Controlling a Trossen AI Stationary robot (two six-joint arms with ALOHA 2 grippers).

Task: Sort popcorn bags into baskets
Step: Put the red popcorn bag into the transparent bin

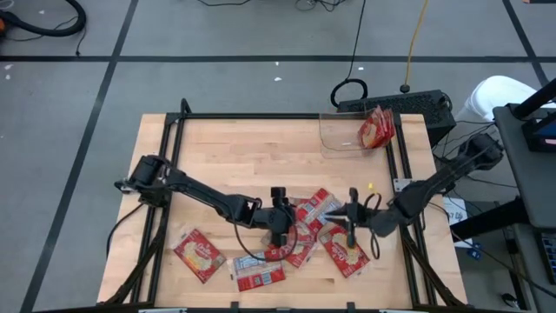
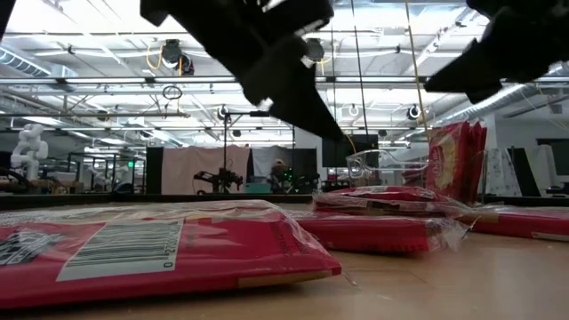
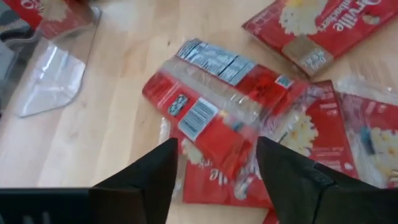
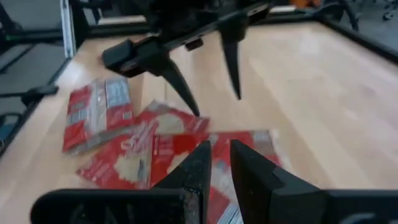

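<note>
Right up against the low cam lies a flat red popcorn bag (image 2: 151, 258), barcode panel up, on the wooden table (image 1: 243, 148); more red packets stack behind it. From where I'm standing the action is mid-table, at the front: the left gripper (image 1: 278, 228) hangs w/ fingers spread apart, nothing between them, straight over the pile of popcorn bags (image 1: 300, 236). Its wrist cam shows the target packet (image 3: 217, 106) directly below and just ahead of the fingertips (image 3: 169, 149), lying label-side up (blue-grey panel, small barcode), clear wrap crinkled, resting on top of other bags. Its long axis runs diagonal across the line of the open fingers, not square to it, so I'd guess a wrist twist or a pinch on the near short edge is needed. The right gripper (image 1: 351, 219) sits just beside, over the pile's right edge, fingers nearly together w/ only a slim gap and holding nothing. Left arm is nearer the barcode packet; right is nearer the bag w/ the yellow-cream picture (image 1: 345, 250). Clear basket (image 1: 343, 139) is well apart at the table's far right corner, several bags (image 1: 376, 129) leaning in it. Two more bags (image 1: 199, 254) lie off to the pile's left, still unsorted; most of the job looks undone.
</note>
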